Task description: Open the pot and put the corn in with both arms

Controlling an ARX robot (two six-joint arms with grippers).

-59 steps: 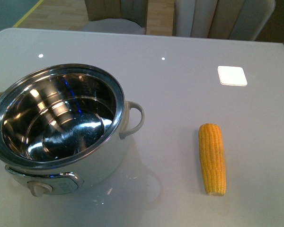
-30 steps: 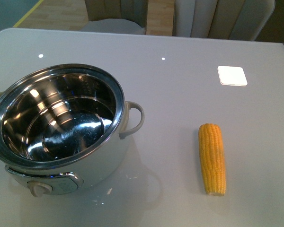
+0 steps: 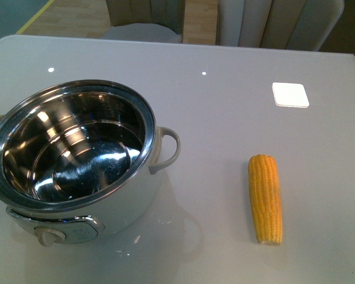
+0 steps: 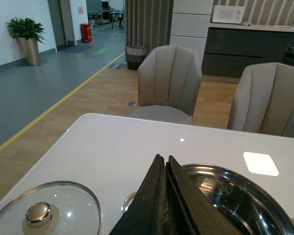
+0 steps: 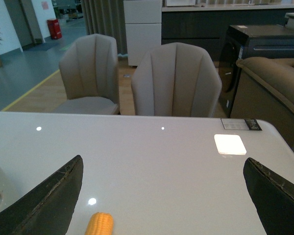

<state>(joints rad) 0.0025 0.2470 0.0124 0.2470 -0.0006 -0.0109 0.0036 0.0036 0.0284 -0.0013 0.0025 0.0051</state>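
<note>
The pot (image 3: 77,157) stands open at the left of the table, white body, shiny steel rim and empty interior, beige dial toward me. Its glass lid (image 4: 44,213) with a metal knob lies on the table beside the pot in the left wrist view. The corn (image 3: 265,198) lies on the table to the right of the pot, lengthwise toward me; its tip shows in the right wrist view (image 5: 100,225). My left gripper (image 4: 163,161) is shut and empty above the pot's rim (image 4: 235,178). My right gripper (image 5: 164,196) is wide open, on the near side of the corn. Neither arm shows in the front view.
A white square patch of light (image 3: 290,94) lies on the table at the back right. Beige chairs (image 3: 278,22) stand behind the table's far edge. The pot's looped handle (image 3: 168,148) sticks out toward the corn.
Blue reflections inside the pot have faded; the pot and the corn have not moved.
</note>
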